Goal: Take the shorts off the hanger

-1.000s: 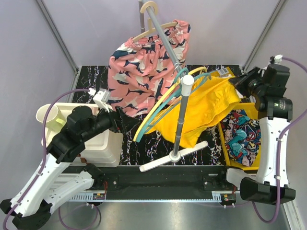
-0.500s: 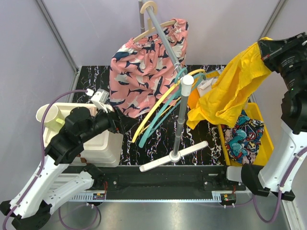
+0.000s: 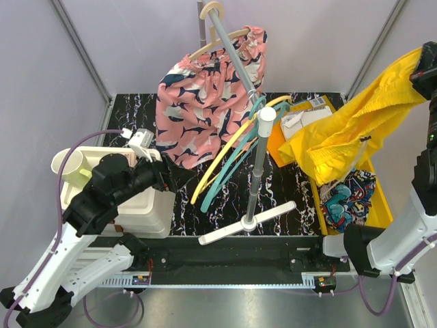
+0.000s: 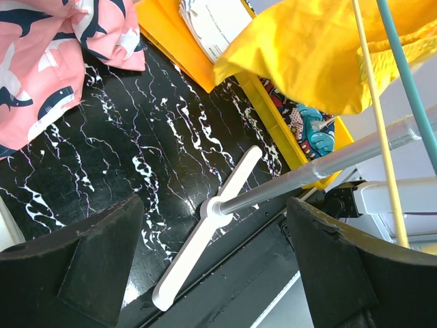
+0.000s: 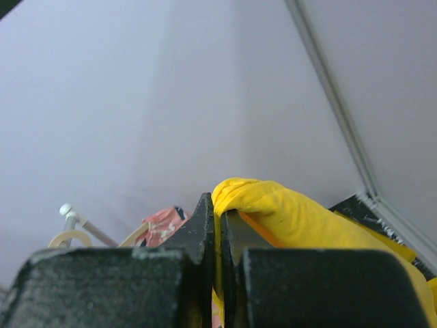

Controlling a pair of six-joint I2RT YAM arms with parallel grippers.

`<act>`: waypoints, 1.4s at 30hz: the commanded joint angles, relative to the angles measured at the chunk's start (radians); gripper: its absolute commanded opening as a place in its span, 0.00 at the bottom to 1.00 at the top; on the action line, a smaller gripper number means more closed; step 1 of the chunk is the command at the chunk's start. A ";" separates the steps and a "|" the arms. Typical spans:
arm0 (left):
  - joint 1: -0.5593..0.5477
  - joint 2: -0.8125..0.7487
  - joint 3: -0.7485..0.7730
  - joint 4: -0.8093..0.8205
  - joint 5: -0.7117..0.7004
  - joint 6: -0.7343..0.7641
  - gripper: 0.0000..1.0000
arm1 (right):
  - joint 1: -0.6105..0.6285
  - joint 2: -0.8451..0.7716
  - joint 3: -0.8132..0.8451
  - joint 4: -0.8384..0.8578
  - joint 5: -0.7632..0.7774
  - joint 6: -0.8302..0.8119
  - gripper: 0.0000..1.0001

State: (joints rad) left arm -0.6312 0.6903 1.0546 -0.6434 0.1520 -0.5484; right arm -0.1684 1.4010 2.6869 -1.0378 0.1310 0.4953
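My right gripper [image 3: 427, 65] is raised high at the right edge, shut on the plain yellow shorts [image 3: 355, 133], which hang from it above the yellow bin and apart from the rack. In the right wrist view the fingers pinch a yellow fold [image 5: 273, 205] at the gripper [image 5: 220, 219]. The comic-print shorts [image 3: 345, 198] lie in the bin. Bare yellow and teal hangers [image 3: 229, 157] hang on the rack pole [image 3: 256, 171]. My left gripper [image 3: 179, 179] is open and empty, left of the hangers; its jaws [image 4: 212, 273] frame the rack's white foot [image 4: 205, 225].
Pink shark-print shorts [image 3: 205, 102] hang on a wooden hanger at the top of the rack. The yellow bin [image 3: 381, 198] stands at the right. White tubs [image 3: 147, 205] and a cup [image 3: 72, 164] sit at the left, under my left arm.
My right gripper has risen up and to the right with the yellow shorts, pulling them off the hangers and clear of the rack. The left arm has barely moved.
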 commanded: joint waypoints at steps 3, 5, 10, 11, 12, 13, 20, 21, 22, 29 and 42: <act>0.002 0.020 0.054 0.021 -0.011 -0.002 0.89 | 0.001 -0.054 -0.007 0.275 0.237 -0.164 0.00; 0.002 0.025 0.059 0.021 -0.008 -0.004 0.89 | 0.001 -0.043 0.017 0.303 0.262 -0.217 0.00; 0.001 0.038 0.062 0.021 -0.012 -0.011 0.89 | 0.001 -0.048 0.025 0.334 0.311 -0.274 0.00; 0.001 0.041 0.064 0.019 -0.012 -0.012 0.89 | 0.001 -0.057 -0.007 0.340 0.314 -0.276 0.00; 0.002 0.044 0.065 0.021 -0.014 -0.013 0.89 | 0.001 -0.085 -0.025 0.347 0.318 -0.278 0.00; 0.001 0.048 0.067 0.021 -0.014 -0.016 0.89 | 0.001 -0.100 -0.044 0.351 0.320 -0.282 0.00; 0.002 0.040 0.064 0.021 -0.015 -0.025 0.89 | 0.001 -0.276 -0.258 0.377 0.364 -0.308 0.00; 0.001 0.040 0.064 0.021 -0.015 -0.027 0.89 | 0.001 -0.290 -0.284 0.383 0.367 -0.311 0.00; 0.001 0.038 0.064 0.022 -0.014 -0.028 0.89 | 0.001 -0.304 -0.338 0.396 0.368 -0.311 0.00; 0.002 0.026 0.051 0.022 -0.015 -0.035 0.89 | 0.001 -0.303 -0.522 0.392 0.340 -0.259 0.00; 0.001 0.023 0.045 0.019 -0.009 -0.018 0.89 | 0.001 -0.336 -0.968 0.423 0.228 -0.017 0.00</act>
State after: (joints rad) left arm -0.6312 0.7212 1.0805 -0.6575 0.1516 -0.5766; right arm -0.1680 1.1133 1.7950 -0.6933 0.3649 0.3767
